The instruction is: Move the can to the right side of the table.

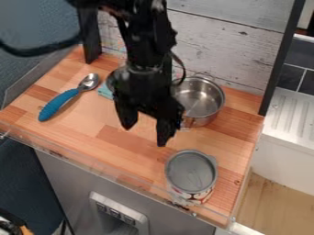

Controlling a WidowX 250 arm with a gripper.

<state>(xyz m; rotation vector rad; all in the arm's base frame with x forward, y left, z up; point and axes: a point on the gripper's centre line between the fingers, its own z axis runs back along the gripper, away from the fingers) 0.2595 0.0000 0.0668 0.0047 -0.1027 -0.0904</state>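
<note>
Presently, the black two-finger gripper [144, 136] is positioned above the middle of the wooden table [116, 138] in the released state, its two fingers spread apart. The can [191, 172] stands upright at the front edge of the table, toward the right side, apart from the gripper. The metal pot [201, 102] is located at the rear right, and the blue-handled spoon [58, 104] lies at the left, near the teal cloth [105, 91].
</note>
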